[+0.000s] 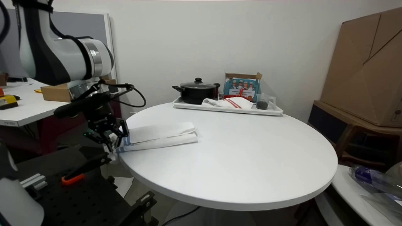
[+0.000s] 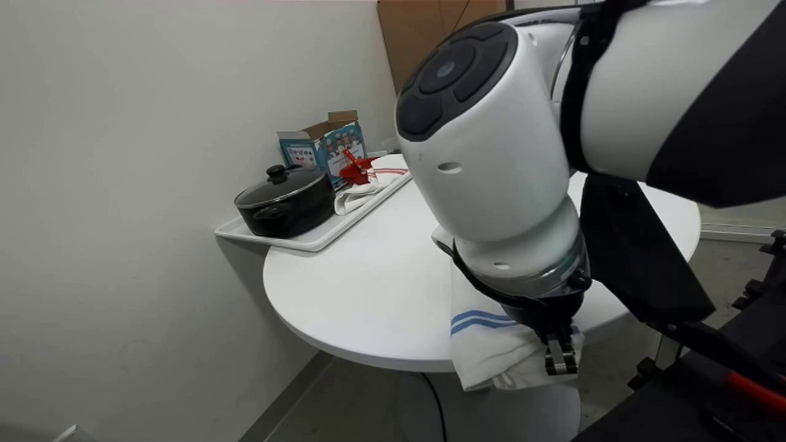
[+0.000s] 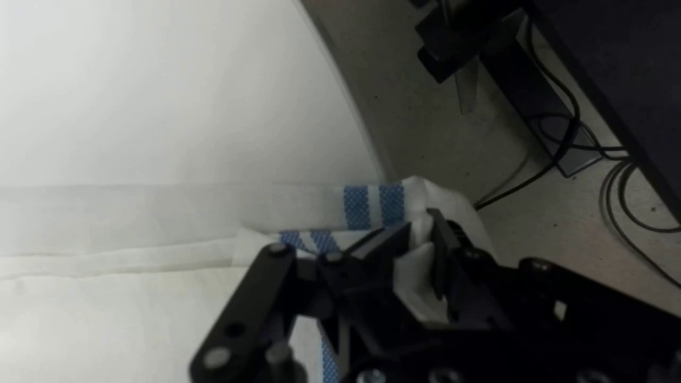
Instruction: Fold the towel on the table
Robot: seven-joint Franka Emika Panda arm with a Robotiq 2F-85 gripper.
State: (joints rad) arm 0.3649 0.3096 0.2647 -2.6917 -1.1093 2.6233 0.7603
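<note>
A white towel with blue stripes (image 1: 163, 133) lies folded in a long strip on the round white table (image 1: 238, 169). Its striped end hangs over the table edge and also shows in an exterior view (image 2: 485, 353). My gripper (image 1: 114, 147) is at this overhanging end, just off the table edge. In the wrist view the gripper (image 3: 423, 226) has its fingers close together with a fold of the towel (image 3: 159, 218) pinched between them. In an exterior view the gripper (image 2: 560, 362) points down in front of the towel end, and the arm hides much of the towel.
A white tray (image 1: 226, 109) at the table's back holds a black pot (image 1: 198, 94), a red-striped cloth (image 1: 235, 102), a blue box (image 1: 241, 86) and a clear cup (image 1: 262, 102). A dark perforated platform (image 1: 62, 204) stands beside the table. A wall is behind.
</note>
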